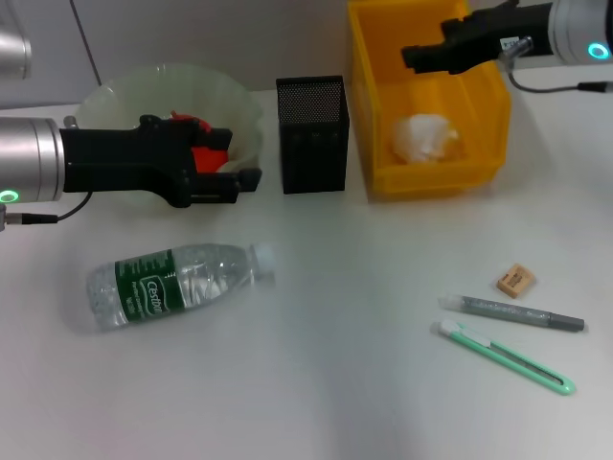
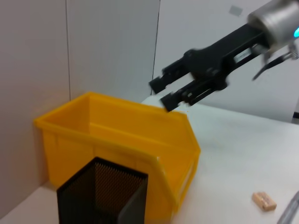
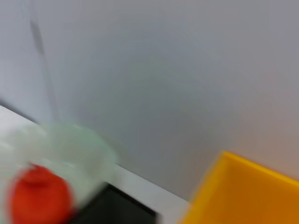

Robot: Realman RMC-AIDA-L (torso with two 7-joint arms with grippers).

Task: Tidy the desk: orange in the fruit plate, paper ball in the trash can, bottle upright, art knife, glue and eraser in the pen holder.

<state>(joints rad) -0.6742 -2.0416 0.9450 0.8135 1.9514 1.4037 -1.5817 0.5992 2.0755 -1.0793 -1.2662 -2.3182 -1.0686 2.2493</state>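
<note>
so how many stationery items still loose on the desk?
3, all on the robot's right side: eraser, gray glue stick just nearer than it, green art knife nearest. Pen holder contents not visible.

Smooth matt white worktop (image 1: 316,383) here. The yellow bin (image 1: 484,125) reads as glossy moulded plastic, with crumpled paper (image 1: 424,137) inside. The pen holder (image 1: 312,134) is black metal mesh. The bottle (image 1: 177,281) is clear shiny plastic, and the fruit plate (image 1: 239,110) looks like translucent pale-green plastic.
</note>
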